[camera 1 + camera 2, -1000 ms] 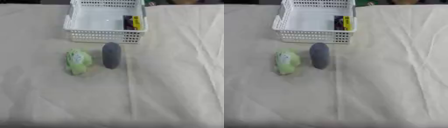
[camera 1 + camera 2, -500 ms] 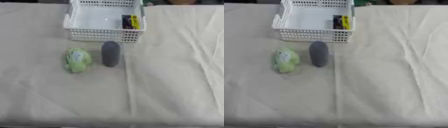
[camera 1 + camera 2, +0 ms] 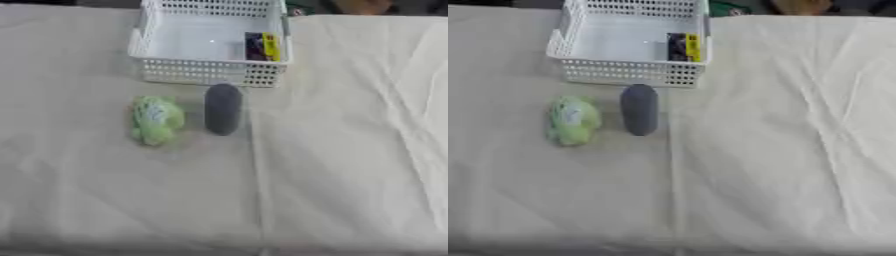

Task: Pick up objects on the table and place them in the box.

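Hands: none visible | basket [image 3: 206,75]: 1 | green lump [image 3: 156,119]: 1 | grey oval [image 3: 222,108]: 1

Even, soft, fairly bright light w/ no glare, faint shadows only beside the dark oval object [image 3: 222,108] and under the white basket [image 3: 208,74] in upper-left centre, whole frame slightly blurry esp. along bottom edge where the cloth-covered table [image 3: 350,150] smears into a grey band.

No readable text, label, brand or number appears anywhere. The dark and yellow item [image 3: 262,46] in the white basket [image 3: 206,73] carries markings too blurred to read.
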